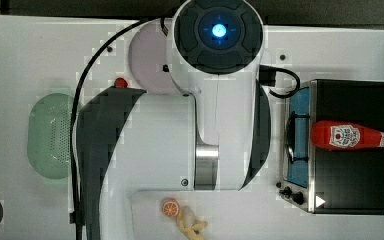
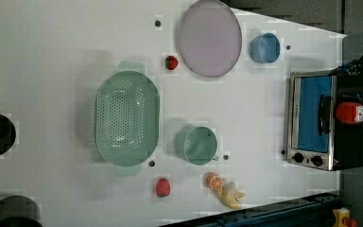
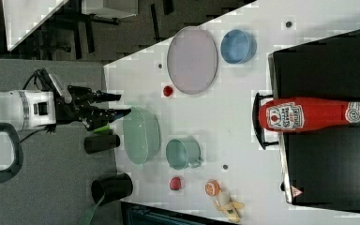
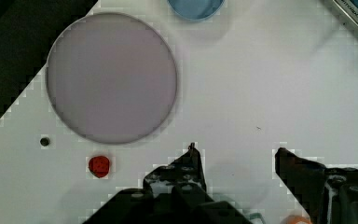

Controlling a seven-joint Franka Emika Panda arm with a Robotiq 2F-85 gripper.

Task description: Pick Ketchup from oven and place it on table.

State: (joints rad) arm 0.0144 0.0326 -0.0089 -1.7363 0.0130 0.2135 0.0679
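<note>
- Red ketchup (image 1: 352, 136) lies on its side atop the oven (image 1: 352, 195).
- Gripper (image 4: 235, 161), jaws apart and empty, hovers well away.
- Risk: the bottle, seemingly unsteadied, may roll off if nudged.

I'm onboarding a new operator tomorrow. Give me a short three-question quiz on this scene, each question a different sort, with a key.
1. True or false: the ketchup lies on its side on top of the oven.
2. Multiple choice: in the wrist view, what sits between the fingers of the hand? A) the ketchup B) bare table C) the blue bowl
3. Fill in: in the left view, the green mug stands to the right of the green ____.

Key: 1 true; 2 B; 3 colander.
</note>
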